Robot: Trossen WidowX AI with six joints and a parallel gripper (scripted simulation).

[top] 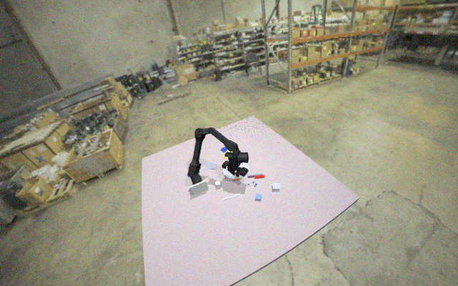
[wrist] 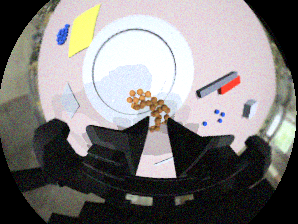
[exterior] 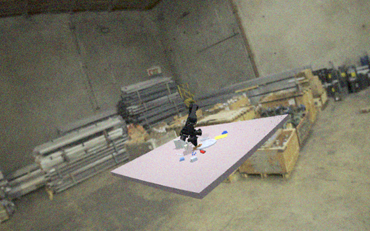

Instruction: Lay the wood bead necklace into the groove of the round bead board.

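The end effector [top: 235,172] [exterior: 195,145] [wrist: 158,119] stood partly closed, its grip unclear, above the board's near edge. The bunched orange necklace [top: 235,177] [exterior: 197,146] [wrist: 154,105] ran from its fingertips inward across the round white board [top: 229,174] [exterior: 210,142] [wrist: 179,40], short of the groove's far side.

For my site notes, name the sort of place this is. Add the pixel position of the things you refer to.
Likely a warehouse: metal racking [top: 289,68] stacked with boxes, a wooden crate [top: 94,157] [exterior: 269,166] and a bare concrete wall [top: 107,32] [exterior: 312,21].
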